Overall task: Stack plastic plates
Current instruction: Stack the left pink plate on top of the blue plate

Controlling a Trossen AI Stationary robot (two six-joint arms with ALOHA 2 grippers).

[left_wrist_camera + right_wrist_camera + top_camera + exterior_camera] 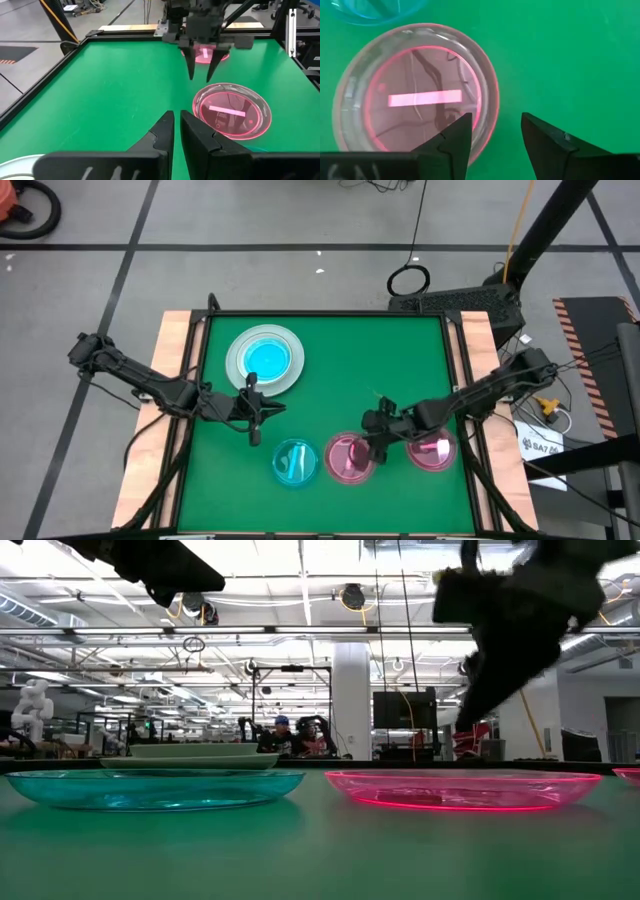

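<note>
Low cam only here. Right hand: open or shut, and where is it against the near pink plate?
Observer: Open. In the right wrist view, the right hand straddles the pink plate rim: one finger over the dish, one outside it.
Operator: Any other pink one?
Observer: Yes. The high view shows a second pink plate lying under the right arm.
Operator: What tops the stack?
Observer: A cyan plate sits on top of the pale stack. The left hand waits just in front of it.
</note>
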